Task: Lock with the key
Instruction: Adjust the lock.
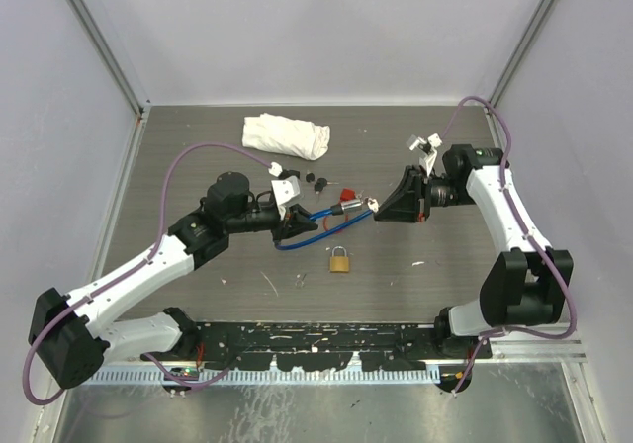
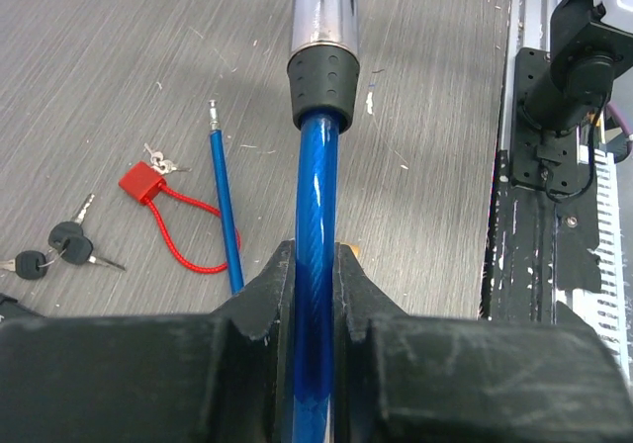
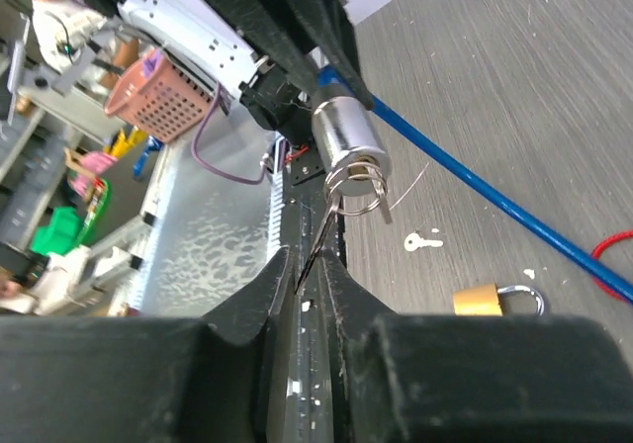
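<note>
Two claws share the lock above the desk (image 2: 119, 57). The left claw (image 2: 315, 265) clamps the blue cable (image 2: 318, 166), which runs straight ahead to the lock barrel (image 3: 346, 138). The right claw (image 3: 315, 265), nearer the barrel, pinches a thin key (image 3: 316, 240) whose length points up at it; rings (image 3: 358, 181) hide whether its tip is in the keyhole.

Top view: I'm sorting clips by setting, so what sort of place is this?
Probably a robot lab test cell: a grey table boxed in by plain white panels, with a padlock, cable lock and keys set out.
</note>
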Controlling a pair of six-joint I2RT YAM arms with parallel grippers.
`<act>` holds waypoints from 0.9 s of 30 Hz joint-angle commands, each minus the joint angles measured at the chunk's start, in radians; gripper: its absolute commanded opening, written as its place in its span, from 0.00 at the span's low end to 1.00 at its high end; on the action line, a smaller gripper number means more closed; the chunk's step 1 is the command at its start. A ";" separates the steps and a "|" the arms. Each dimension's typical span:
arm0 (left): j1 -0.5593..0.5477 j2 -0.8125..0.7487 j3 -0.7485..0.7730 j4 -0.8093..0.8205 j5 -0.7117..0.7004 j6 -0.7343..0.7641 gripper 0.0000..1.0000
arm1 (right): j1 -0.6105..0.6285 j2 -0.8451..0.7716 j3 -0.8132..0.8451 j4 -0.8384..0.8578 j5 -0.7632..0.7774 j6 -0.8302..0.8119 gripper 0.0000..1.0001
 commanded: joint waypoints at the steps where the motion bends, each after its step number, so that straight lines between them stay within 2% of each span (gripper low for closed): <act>1: 0.004 -0.005 0.052 0.017 -0.012 0.018 0.00 | -0.033 0.041 0.064 -0.008 -0.088 0.130 0.22; 8: 0.004 -0.012 0.057 -0.001 -0.004 0.027 0.00 | -0.092 0.064 0.082 -0.009 -0.088 0.157 0.16; 16: 0.004 -0.016 0.087 -0.046 0.041 0.034 0.00 | -0.167 0.112 0.081 -0.008 -0.076 0.076 0.24; 21: 0.004 -0.010 0.131 -0.132 0.033 0.027 0.00 | -0.172 0.062 0.121 -0.008 0.039 -0.043 0.36; 23: 0.003 0.002 0.167 -0.184 0.020 0.013 0.00 | -0.172 0.003 0.155 0.015 0.118 -0.091 0.44; 25: 0.004 0.017 0.192 -0.232 0.005 -0.009 0.00 | -0.172 -0.069 0.152 0.146 0.188 0.004 0.51; 27: 0.003 0.032 0.226 -0.268 -0.017 -0.050 0.00 | -0.169 -0.185 0.080 0.415 0.278 0.216 0.62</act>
